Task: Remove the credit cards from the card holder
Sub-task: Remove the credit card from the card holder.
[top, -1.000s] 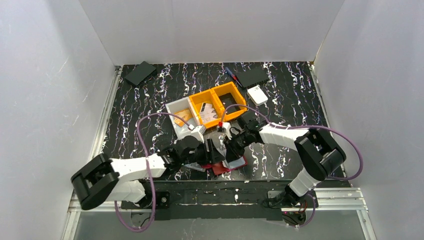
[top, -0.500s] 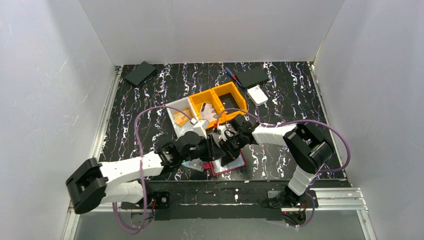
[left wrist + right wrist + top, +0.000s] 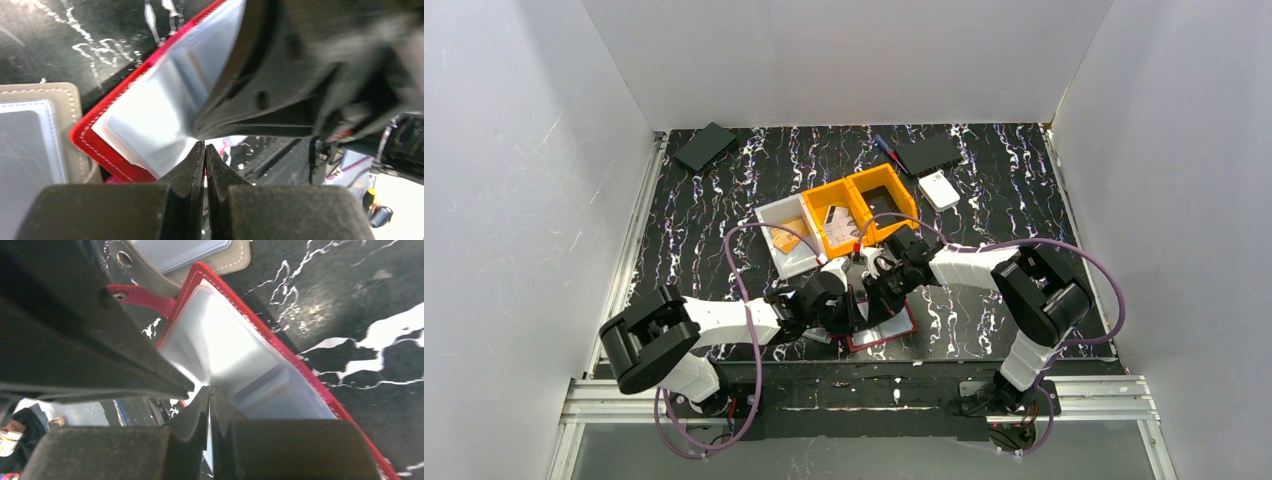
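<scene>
Black marbled table [image 3: 984,190] is your base. Orange bin [image 3: 886,190] and white bin [image 3: 776,215] sit side by side mid-table. The card holder [image 3: 902,322] lies open and flat near the front edge, red rim, shiny inside, with a tan wallet [image 3: 30,130] touching its corner. Your left gripper [image 3: 205,150] is clenched, tips at the clear pocket. Your right gripper [image 3: 210,392] is clenched too, tips meeting the left's. Can't tell if either pinches the sleeve.

Card holder [image 3: 145,115]: matt red leather-like cover, white stitching, glossy clear plastic lining; tan wallet [image 3: 70,100]: matt, stitched; table [image 3: 350,300]: smooth, black, white-veined.
</scene>
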{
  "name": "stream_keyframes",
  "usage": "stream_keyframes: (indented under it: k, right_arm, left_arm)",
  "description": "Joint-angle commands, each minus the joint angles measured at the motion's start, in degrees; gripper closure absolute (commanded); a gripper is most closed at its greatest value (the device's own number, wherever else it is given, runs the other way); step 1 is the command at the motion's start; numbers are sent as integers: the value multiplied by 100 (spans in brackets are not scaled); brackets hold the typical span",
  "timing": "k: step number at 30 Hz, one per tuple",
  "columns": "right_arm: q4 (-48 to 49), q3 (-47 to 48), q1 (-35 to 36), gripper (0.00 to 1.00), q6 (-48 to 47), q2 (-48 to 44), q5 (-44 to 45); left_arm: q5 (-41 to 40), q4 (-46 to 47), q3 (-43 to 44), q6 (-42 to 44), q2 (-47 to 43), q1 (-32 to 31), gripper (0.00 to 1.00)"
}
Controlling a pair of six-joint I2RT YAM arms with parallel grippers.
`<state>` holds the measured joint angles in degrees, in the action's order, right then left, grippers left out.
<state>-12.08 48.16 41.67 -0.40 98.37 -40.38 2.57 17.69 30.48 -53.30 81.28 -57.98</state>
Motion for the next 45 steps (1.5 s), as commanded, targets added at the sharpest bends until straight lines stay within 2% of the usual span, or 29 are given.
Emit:
stream_keyframes:
  k: [1, 3, 8, 19, 29, 45]
  right_arm:
    - [-363, 360, -153, 87, -609, -240, 393]
    - [-535, 380, -295, 84, -936, -551, 425]
    - [-361, 14, -830, 66, -1261, -1335, 632]
    - [-682, 158, -1029, 53, -1258, -861, 694]
    - [-845, 259, -1021, 50, -1293, -620, 770]
    - [-1002, 280, -1003, 55, -1472, -952, -54]
  left_arm:
    - [-458, -3, -200, -200, 266, 26, 100]
    - [-557, -11, -337, -326, 304, 48, 100]
    - [-610, -12, -531, -418, 329, 65, 100]
    - [-533, -12, -551, -462, 451, 67, 100]
    - [-538, -12, -578, -480, 440, 67, 100]
    - [-502, -12, -561, -474, 442, 64, 100]
